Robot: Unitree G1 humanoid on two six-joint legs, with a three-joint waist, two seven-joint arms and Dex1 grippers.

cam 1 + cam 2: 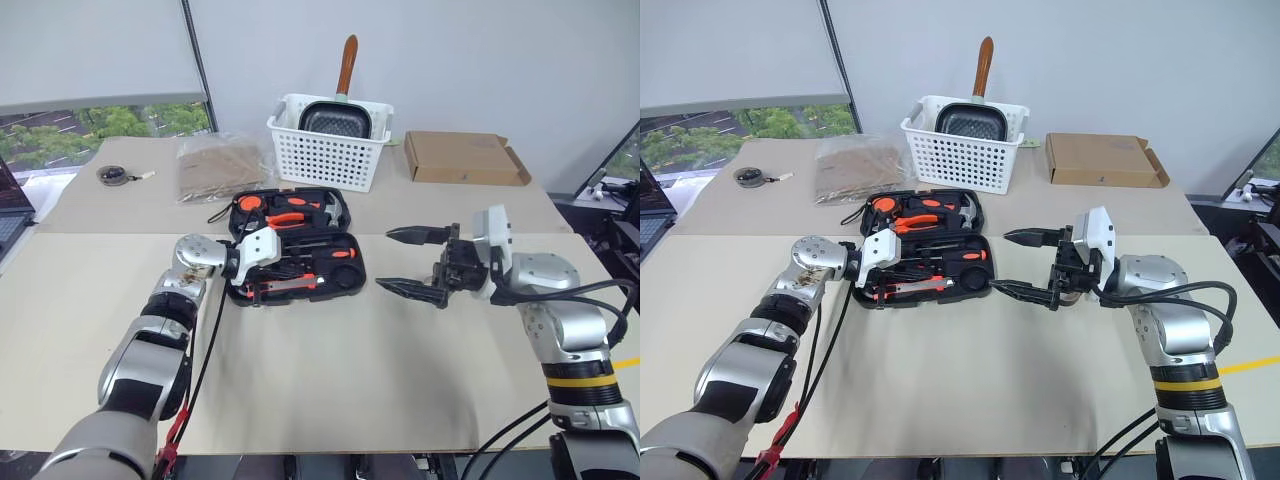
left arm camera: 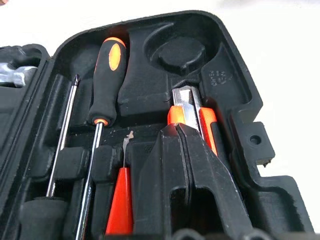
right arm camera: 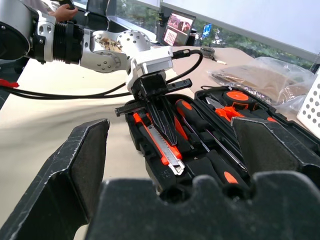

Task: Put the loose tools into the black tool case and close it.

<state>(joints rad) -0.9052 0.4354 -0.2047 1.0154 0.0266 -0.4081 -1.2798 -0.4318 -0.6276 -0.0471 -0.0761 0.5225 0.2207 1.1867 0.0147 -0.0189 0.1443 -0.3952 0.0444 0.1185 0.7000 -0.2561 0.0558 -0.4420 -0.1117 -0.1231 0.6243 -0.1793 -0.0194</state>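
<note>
Tool case: the black tool case (image 1: 298,245) lies open on the counter (image 1: 330,380).
Done: 2 screwdrivers (image 2: 107,80), utility knife (image 3: 159,145) inside.
Left claw (image 3: 161,117): closed, over the knife.
Right claw (image 1: 418,262): wide open, empty, beside the case.
Left to do: shut lid.

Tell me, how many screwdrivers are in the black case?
2 that I can see. One screwdriver lies handle-up beside the round hollow; the other screwdriver lies alongside it, nearer the case's hinge. More may hide under the left gripper.
</note>
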